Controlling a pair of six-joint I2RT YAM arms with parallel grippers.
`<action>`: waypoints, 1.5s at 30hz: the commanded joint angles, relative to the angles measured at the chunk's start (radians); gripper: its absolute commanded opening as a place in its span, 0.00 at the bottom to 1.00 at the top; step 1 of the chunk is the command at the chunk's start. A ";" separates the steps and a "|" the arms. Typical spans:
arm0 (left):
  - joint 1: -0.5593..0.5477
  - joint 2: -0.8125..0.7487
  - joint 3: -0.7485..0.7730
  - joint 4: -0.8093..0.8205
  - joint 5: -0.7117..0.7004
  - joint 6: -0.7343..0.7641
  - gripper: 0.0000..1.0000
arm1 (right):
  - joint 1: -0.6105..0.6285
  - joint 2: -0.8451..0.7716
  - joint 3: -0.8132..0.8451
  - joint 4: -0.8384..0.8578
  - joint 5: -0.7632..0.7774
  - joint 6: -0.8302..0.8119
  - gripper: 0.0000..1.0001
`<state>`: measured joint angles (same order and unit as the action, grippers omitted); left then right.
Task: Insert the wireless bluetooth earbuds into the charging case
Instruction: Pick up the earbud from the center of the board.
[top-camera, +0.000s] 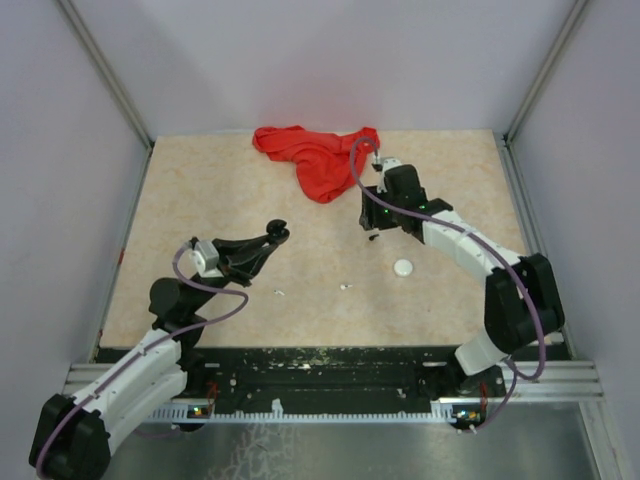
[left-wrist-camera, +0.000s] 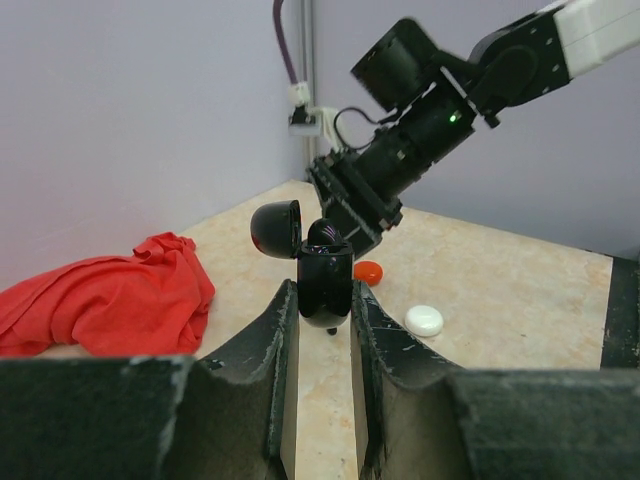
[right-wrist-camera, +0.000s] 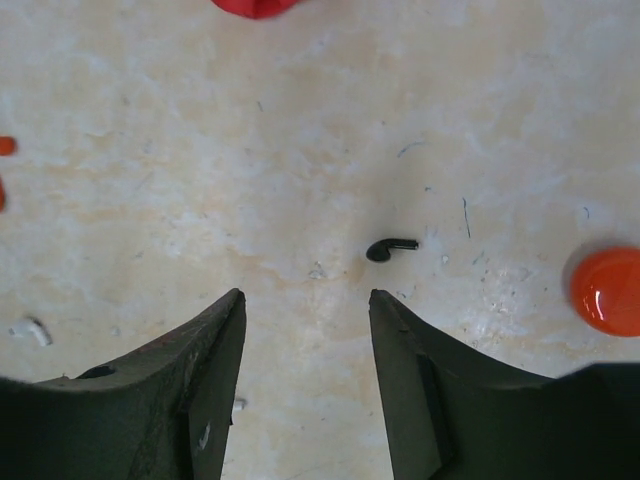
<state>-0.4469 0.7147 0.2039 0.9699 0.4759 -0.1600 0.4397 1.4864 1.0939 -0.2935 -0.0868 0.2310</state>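
My left gripper (left-wrist-camera: 325, 300) is shut on the open black charging case (left-wrist-camera: 327, 278) and holds it upright above the table, lid (left-wrist-camera: 277, 228) tipped back to the left; it also shows in the top view (top-camera: 272, 236). My right gripper (right-wrist-camera: 305, 300) is open and empty, pointing down at the table. A black earbud (right-wrist-camera: 388, 248) lies on the table just beyond its right fingertip and also shows in the top view (top-camera: 372, 238). A white earbud (right-wrist-camera: 30, 330) lies far to the left. Small red pieces (right-wrist-camera: 5, 146) at the left edge may be red earbuds.
A closed red case (right-wrist-camera: 607, 290) lies right of my right gripper, also in the left wrist view (left-wrist-camera: 368, 271). A closed white case (top-camera: 403, 267) lies mid-table. A red cloth (top-camera: 315, 155) is crumpled at the back. Small white earbuds (top-camera: 279, 293) lie near the front.
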 joint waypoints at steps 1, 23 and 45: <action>0.002 -0.013 0.035 -0.007 -0.011 0.005 0.01 | -0.007 0.107 0.058 0.006 0.051 -0.037 0.49; 0.002 0.002 0.042 -0.015 -0.001 -0.004 0.01 | -0.007 0.314 0.106 0.001 0.133 0.019 0.13; 0.002 0.008 0.045 -0.013 0.010 -0.016 0.01 | 0.004 0.183 0.044 -0.130 0.073 -0.052 0.27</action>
<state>-0.4469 0.7238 0.2173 0.9413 0.4763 -0.1612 0.4362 1.7309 1.0874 -0.3672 0.0101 0.2447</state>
